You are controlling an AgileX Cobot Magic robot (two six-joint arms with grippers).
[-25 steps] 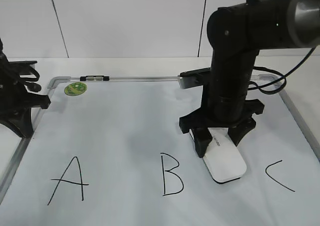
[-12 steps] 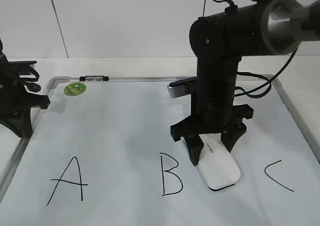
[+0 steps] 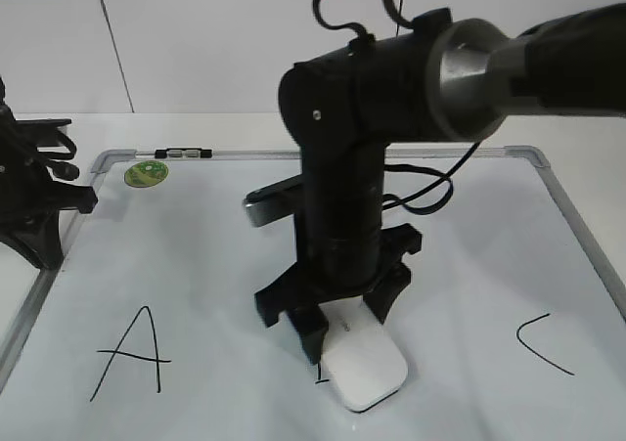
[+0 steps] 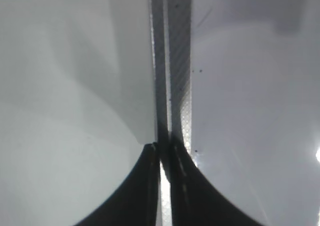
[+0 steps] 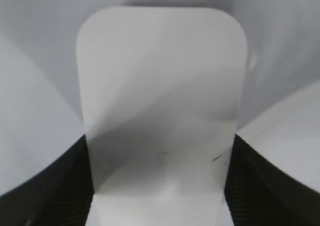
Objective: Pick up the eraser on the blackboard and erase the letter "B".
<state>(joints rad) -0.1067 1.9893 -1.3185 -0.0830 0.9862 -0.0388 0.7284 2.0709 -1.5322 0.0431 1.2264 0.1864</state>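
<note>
My right gripper [image 3: 337,329] is shut on the white eraser [image 3: 364,367] and presses it flat on the whiteboard [image 3: 196,255], right where the letter "B" stood. Only a short black stroke of the "B" [image 3: 318,379] shows at the eraser's left edge; the rest is hidden under the eraser and arm. In the right wrist view the eraser [image 5: 160,85] fills the frame between my two black fingers [image 5: 157,186]. My left gripper [image 4: 162,158] is shut and empty over the board's silver frame [image 4: 172,60], at the far left in the exterior view [image 3: 39,206].
The black "A" [image 3: 132,353] is at the board's left front, the black "C" [image 3: 543,343] at its right front. A round green sticker [image 3: 148,173] sits at the back left corner. The right arm's cable hangs over the board's middle.
My right gripper has slid the eraser leftwards from beside the "B" onto it. The letter, whole before, is now almost entirely gone from view. The left arm has not moved.
</note>
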